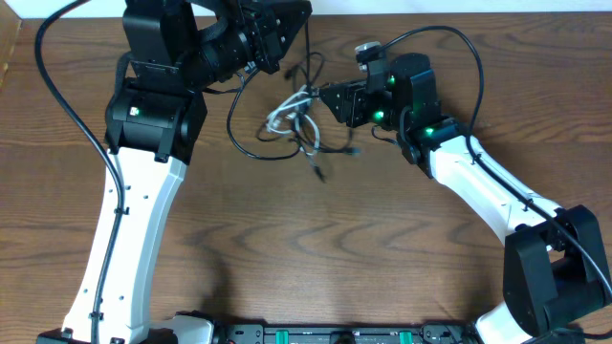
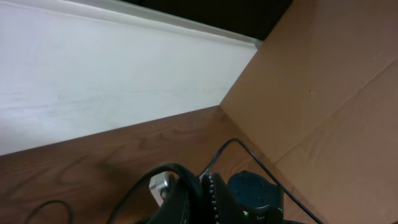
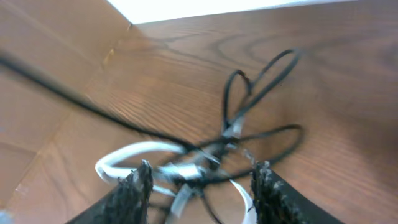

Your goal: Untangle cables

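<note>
Because the white cable (image 1: 280, 117) and the black cable (image 1: 234, 134) are knotted together in the upper middle of the overhead frame, my next move turns on where that knot lies from my right gripper (image 3: 202, 186). It is straight ahead, between the fingers (image 3: 138, 190), which stand partly open with nothing clamped. In the right wrist view the white loop bulges toward lower left and the black loops run off toward upper right. I judge the bundle's long axis to lie roughly along the gripper's reach rather than across it.

The right arm is plainly nearer. My left gripper (image 1: 287, 29) sits at the top of the overhead frame, up and left of the knot. A thin black strand rises toward it, and those fingers are clenched.

I see no container; the cables hang above the wooden table (image 1: 316, 248).
</note>
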Robot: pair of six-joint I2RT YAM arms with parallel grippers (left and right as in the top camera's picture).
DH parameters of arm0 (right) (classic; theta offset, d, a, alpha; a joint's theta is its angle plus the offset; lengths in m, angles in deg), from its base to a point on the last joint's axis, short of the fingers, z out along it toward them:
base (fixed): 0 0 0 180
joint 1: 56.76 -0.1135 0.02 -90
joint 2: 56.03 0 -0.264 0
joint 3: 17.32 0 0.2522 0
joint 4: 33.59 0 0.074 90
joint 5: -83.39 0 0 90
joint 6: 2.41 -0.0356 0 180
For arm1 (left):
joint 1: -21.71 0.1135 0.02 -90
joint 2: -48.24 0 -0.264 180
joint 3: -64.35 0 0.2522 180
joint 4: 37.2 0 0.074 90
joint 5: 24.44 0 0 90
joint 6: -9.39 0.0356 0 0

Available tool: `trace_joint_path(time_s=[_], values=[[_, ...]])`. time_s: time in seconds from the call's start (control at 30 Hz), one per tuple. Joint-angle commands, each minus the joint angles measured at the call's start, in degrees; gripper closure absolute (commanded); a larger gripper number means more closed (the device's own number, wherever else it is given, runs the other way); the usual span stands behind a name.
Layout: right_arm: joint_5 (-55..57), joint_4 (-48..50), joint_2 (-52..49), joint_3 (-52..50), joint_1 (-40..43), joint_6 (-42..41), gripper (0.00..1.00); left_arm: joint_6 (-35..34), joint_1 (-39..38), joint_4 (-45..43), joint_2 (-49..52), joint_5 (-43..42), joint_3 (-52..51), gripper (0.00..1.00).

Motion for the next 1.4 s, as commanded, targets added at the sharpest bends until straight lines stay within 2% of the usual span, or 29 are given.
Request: trace_joint_path(time_s=[0.0,0.17,0.27,0.33,0.4,0.7,0.8,0.97,1.23,1.37], values=[[0.2,-0.11,-0.28,1.07,-0.37,-16.28,0.44,-0.2,0.09,-0.33,-0.07,-0.7,1.11,0.92],[-0.26,-2.75,-0.28,1.07,1.22,-31.93,0.4,0.63,0.09,0.35,0.11,-0.48,1.11,0.92],[-1.03,-4.83,-0.28,1.07,1.73,-39.78,0.26,0.63,0.09,0.57,0.39,-0.5,1.11,0.92],[-1.99,-5.64,-0.28,1.07,1.68,-43.1,0.24,0.63,0.09,0.83,0.68,-0.5,1.11,0.92],[-2.38,-5.62,-0.28,1.07,1.53,-43.78,0.29,0.61,0.09,1.01,0.79,-0.52,1.09,0.92],[-3.76,-6.58,-1.53,1.05,0.9,-47.5,0.28,0.61,0.09,1.6,0.81,-0.52,1.05,0.92],[-3.39,-6.49,-2.23,1.05,0.61,-48.7,0.31,0.59,0.09,1.6,0.81,-0.55,1.05,0.92],[-1.2,0.33,-6.95,1.05,-0.13,-49.77,0.47,0.59,0.09,2.27,0.81,-0.55,1.05,0.92],[-0.52,9.88,-13.11,1.05,-0.28,-37.88,0.99,1.07,0.09,4.42,0.83,-0.48,1.01,0.93],[-3.08,11.23,-11.65,1.09,0.2,-32.22,0.99,3.69,0.09,6.21,0.83,0.74,0.94,0.92]])
